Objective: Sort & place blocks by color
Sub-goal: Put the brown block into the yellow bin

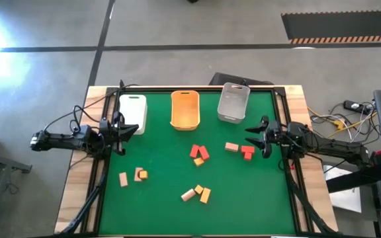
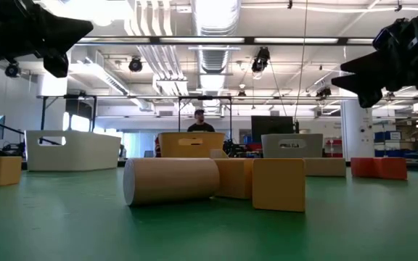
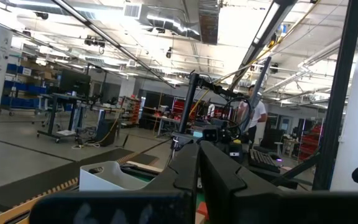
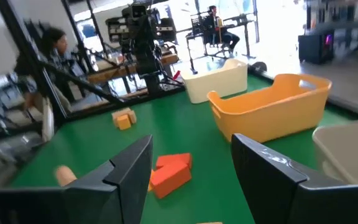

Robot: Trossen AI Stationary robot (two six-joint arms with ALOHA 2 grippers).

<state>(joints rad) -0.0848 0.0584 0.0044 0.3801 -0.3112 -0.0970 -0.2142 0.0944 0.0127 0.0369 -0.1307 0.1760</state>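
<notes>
A green felt-covered desk (image 1: 164, 198) with a pale wooden border stands on a grey concrete floor (image 1: 45, 73) crossed by dark tape lines. At its left edge the left gripper (image 1: 126, 129) hovers above the felt, jaws shut and empty, just beside the white plastic bin (image 1: 133, 110). Along the far side, next to the white bin, sit the orange plastic bin (image 1: 184, 109) and the grey plastic bin (image 1: 233, 102), each apart from its neighbour.

The small wooden blocks lie scattered on the felt nearer than the bins. On the left sit a tan block (image 1: 123, 178) and a tan-and-yellow pair (image 1: 141, 174). In the middle, red and yellow-orange blocks (image 1: 199, 154) cluster together, and closer to the near edge lies a tan and yellow-orange group (image 1: 197, 194). Further right a tan block (image 1: 231, 147) lies just beside a red block (image 1: 247, 152).

The right gripper (image 1: 255, 139) hangs at the right edge near that red block, jaws partly open and holding nothing. Beyond the desk's right border, loose cables (image 1: 333, 122) trail over the floor. The low view shows a bright workshop hall with ceiling ducts (image 2: 216, 43) and a person (image 2: 199, 122) far behind the orange bin.
</notes>
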